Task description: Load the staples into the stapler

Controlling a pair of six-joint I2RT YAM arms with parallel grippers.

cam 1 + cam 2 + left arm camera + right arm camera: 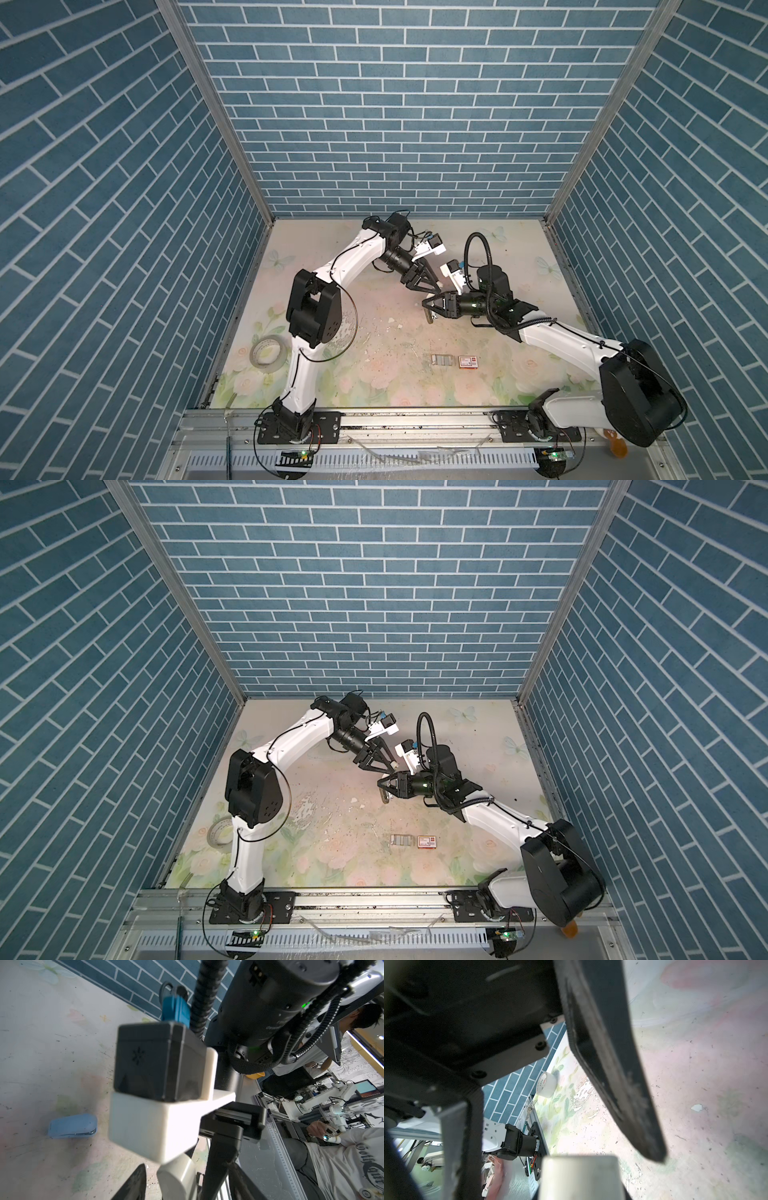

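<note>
Collision looked likely: left gripper (428,285), jaws spread, hung just beside right gripper (426,306), its jaws closed on something, staples (441,360) lying well apart.

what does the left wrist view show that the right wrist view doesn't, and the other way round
Only the left wrist view: the blue stapler lying flat, the right arm's black camera box on its white mount, and a person in a white printed shirt outside the cell.
Only the right wrist view: the tape roll, the left arm's base, and a small white chip.
Both: the flowered table and the blue brick wall.
</note>
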